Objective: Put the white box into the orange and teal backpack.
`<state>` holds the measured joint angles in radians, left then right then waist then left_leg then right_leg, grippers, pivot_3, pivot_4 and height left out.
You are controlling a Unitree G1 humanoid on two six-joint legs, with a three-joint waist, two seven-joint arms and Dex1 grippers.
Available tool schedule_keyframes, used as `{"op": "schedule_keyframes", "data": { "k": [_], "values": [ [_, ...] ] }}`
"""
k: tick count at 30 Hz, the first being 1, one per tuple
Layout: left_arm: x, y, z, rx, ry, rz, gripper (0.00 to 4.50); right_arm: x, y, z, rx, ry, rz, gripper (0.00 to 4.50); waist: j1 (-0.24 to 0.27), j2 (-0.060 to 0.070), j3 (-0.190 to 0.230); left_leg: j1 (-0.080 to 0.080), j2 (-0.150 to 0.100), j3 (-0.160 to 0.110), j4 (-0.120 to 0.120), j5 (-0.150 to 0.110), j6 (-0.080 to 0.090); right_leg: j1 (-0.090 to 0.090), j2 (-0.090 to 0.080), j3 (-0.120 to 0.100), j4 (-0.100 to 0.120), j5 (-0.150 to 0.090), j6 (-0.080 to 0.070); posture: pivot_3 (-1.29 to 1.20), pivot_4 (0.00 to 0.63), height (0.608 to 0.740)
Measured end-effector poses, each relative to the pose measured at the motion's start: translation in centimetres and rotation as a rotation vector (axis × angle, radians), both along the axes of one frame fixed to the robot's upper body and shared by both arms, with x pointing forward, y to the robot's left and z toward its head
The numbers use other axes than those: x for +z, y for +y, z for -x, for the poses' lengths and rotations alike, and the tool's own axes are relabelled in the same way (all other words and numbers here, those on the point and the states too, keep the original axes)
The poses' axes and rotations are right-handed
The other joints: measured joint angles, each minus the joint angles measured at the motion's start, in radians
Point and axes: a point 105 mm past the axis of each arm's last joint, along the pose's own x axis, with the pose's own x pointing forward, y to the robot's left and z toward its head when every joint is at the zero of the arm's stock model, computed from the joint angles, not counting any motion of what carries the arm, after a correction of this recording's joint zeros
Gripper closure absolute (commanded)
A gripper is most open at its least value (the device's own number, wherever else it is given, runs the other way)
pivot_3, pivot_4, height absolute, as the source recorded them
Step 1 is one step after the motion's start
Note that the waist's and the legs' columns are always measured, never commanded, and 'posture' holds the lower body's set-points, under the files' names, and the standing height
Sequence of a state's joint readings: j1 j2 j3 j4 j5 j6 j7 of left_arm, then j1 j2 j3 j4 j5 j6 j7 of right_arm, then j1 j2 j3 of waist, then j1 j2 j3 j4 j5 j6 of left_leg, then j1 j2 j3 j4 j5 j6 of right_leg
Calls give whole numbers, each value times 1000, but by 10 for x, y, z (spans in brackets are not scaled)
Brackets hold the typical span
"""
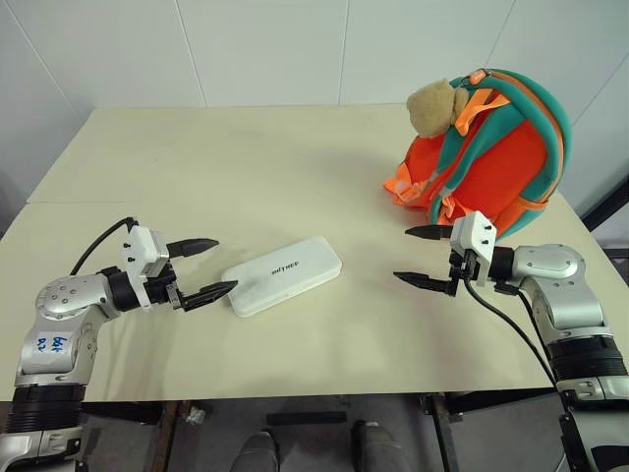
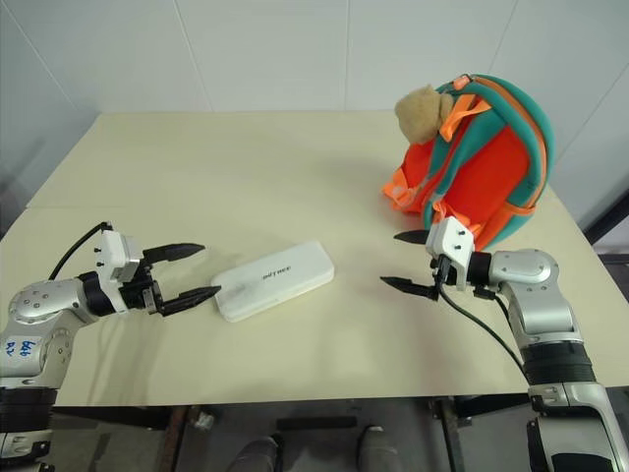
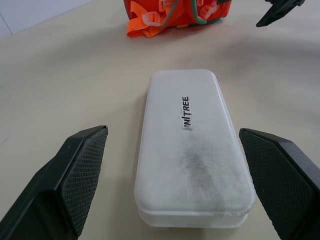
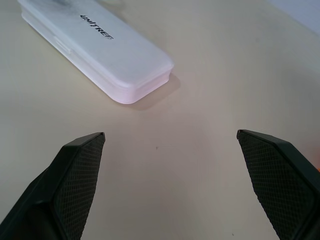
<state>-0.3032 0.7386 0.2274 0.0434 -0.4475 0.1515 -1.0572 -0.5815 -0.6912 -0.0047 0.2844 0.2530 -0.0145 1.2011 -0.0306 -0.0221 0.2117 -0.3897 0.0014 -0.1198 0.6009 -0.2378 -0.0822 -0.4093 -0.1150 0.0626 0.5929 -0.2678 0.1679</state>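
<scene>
Both arms reached inward over the tabletop's (image 1: 295,167) near edge, left gripper (image 1: 204,267) and right gripper (image 1: 425,258) gaping wide, empty, flanking the white box (image 1: 282,274); white walls (image 1: 265,49) behind.

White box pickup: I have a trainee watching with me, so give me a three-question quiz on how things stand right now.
1. True or false: the white box is already inside the orange and teal backpack.
2. Which end effector is nearer the white box: A) left end effector B) right end effector?
3. What tan item hangs on the backpack?

Key:
1. False. It lies flat on the table, apart from the backpack.
2. A. Its open fingers point at one short end of the box.
3. A plush bear.
</scene>
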Motion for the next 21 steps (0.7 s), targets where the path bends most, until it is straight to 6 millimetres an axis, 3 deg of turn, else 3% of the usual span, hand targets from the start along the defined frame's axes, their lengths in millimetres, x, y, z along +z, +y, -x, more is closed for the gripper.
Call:
{"op": "schedule_keyframes", "data": {
  "k": [6, 10, 21],
  "values": [
    [7, 0, -3, 21, -53, 16, 0, 12, 5, -11, 9, -20, -10, 28, -3, 0, 0, 0, 0, 0, 1, 0, 0, 0, 0, 0, 1, 0, 0, 0, 150, 740],
    [7, 2, 3, 48, -69, 15, 0, 5, 17, -14, 61, 13, 8, 28, -6, 0, 0, 0, 0, 0, 1, 0, 0, 0, 0, 0, 1, 0, 0, 0, 150, 740],
    [-12, 57, 45, 277, 95, 60, 0, 9, 56, -33, 178, 8, -25, 28, -29, 0, 0, 1, 1, 0, 1, 0, 0, -1, 0, 0, 4, -1, -1, 0, 150, 740]
  ]
}}
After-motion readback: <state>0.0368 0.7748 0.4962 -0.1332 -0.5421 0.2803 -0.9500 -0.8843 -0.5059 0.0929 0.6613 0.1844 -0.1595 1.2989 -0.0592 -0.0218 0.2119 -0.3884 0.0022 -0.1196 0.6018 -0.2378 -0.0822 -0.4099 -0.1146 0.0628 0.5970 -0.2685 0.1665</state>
